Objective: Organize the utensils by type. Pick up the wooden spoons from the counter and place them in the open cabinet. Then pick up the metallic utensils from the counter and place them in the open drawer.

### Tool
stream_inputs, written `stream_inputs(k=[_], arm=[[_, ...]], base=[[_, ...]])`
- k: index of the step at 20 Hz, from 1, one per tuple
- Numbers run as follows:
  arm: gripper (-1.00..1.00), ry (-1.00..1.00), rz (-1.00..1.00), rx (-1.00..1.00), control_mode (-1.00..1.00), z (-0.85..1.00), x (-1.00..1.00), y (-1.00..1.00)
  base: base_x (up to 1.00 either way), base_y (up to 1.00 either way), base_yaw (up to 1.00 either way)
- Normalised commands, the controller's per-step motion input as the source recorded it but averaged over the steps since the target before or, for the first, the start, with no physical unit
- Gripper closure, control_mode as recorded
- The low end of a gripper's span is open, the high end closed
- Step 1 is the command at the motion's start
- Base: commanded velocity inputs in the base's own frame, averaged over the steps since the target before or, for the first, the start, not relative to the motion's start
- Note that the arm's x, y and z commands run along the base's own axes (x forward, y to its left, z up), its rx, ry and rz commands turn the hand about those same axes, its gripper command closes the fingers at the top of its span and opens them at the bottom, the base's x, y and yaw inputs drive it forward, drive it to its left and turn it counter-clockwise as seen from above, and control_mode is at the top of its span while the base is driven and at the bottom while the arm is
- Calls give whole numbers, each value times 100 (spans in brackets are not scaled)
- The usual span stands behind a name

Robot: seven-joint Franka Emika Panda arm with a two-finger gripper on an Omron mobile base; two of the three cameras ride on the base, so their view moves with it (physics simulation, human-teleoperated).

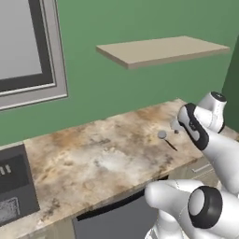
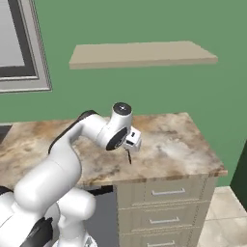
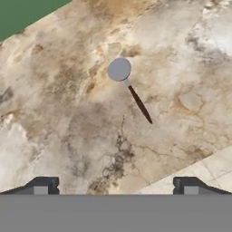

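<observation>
— Where's the hand [image 3: 115,183] right now?

— Up over the counter [image 1: 93,158], looking down on it. Its two dark fingertips [image 3: 43,185] stand wide apart with nothing between them, so it's released, not gripping a thing.

— And what's under it?

— One of the metallic utensils [image 3: 129,88], the one with the round grey head and the thin black handle. It lies flat on the marbled stone, apart from the hand, not touched by either fingertip.

— Whereabouts on the counter?

— Toward the counter's right end, nearer the front edge than the green wall [image 2: 144,91]. From the left side I can see the grey head and the black handle running off toward the front edge, just beside the white arm [image 1: 219,149]. From the right side the arm covers most of it; only a dark sliver of handle pokes out below the wrist.

— Anything else around?

— A bare tan wall shelf [image 2: 140,54] hangs above the counter, and beige drawer fronts [image 2: 166,193] with silver handles sit below its right end.
</observation>
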Motion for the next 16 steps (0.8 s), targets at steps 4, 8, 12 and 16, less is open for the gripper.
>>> stream_inputs(k=[4,8,12,16], arm=[[-100,0,0,0,100,0,0,0],[-100,0,0,0,100,0,0,0],[-100,0,0,0,100,0,0,0],[-100,0,0,0,100,0,0,0]], base=[[50,-63,39],[46,-55,32],[38,-21,12],[14,-7,6]])
